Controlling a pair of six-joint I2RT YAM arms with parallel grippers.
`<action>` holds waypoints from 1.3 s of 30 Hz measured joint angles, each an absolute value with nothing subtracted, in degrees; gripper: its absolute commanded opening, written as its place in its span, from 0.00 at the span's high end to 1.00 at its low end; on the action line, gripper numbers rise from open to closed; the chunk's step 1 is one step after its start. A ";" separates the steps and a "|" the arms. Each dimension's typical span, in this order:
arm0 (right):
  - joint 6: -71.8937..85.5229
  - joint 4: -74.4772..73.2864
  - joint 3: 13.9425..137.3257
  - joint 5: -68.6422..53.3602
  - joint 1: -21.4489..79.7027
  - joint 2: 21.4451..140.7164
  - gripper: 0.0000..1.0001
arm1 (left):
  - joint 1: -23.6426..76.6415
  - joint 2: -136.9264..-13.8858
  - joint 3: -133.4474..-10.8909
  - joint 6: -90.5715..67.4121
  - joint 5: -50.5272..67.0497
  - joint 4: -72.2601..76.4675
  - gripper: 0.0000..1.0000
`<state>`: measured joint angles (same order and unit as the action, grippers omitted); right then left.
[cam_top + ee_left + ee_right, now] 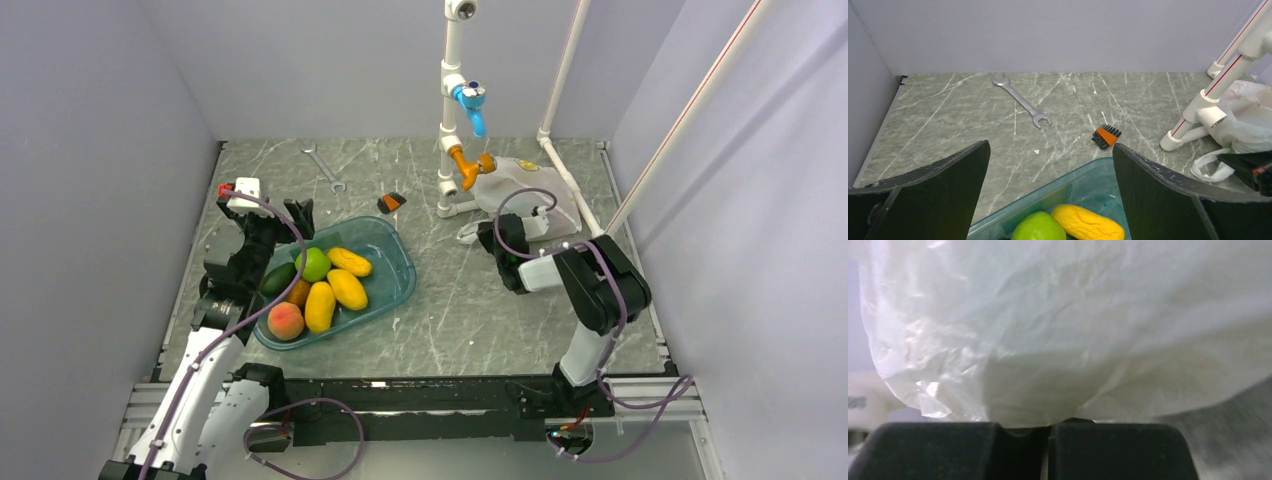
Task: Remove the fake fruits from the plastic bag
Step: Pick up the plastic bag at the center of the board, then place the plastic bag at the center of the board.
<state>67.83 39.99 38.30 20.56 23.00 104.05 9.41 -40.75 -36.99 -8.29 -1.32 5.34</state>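
The plastic bag, thin, white and crinkly, lies at the back right by the pipe stand; it also shows in the left wrist view. It fills the right wrist view. My right gripper is at its near-left edge, and its jaws are shut on the film. No fruit shows inside the bag. A green fruit lies in the teal tray, and also shows in the left wrist view. My left gripper hangs open and empty over the tray's back rim.
The tray also holds yellow mango-like fruits, a peach and a dark avocado. A wrench and a small orange-black piece lie behind it. A white pipe stand with taps rises beside the bag. Walls close three sides.
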 measured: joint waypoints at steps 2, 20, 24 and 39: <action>66.98 39.86 34.87 20.60 23.00 100.16 1.00 | 9.41 -40.75 -36.99 -8.43 -1.17 5.39 0.01; 65.39 -4.32 29.36 20.10 22.74 40.86 1.00 | 9.41 -40.75 -36.99 -10.24 1.65 5.78 0.01; 64.97 -11.42 33.34 16.32 22.74 36.82 1.00 | 9.41 -40.82 -36.99 -10.24 1.78 5.78 0.01; 66.94 -15.84 41.34 6.31 22.70 38.41 0.97 | 9.50 -43.38 -38.02 -10.24 3.77 5.30 0.01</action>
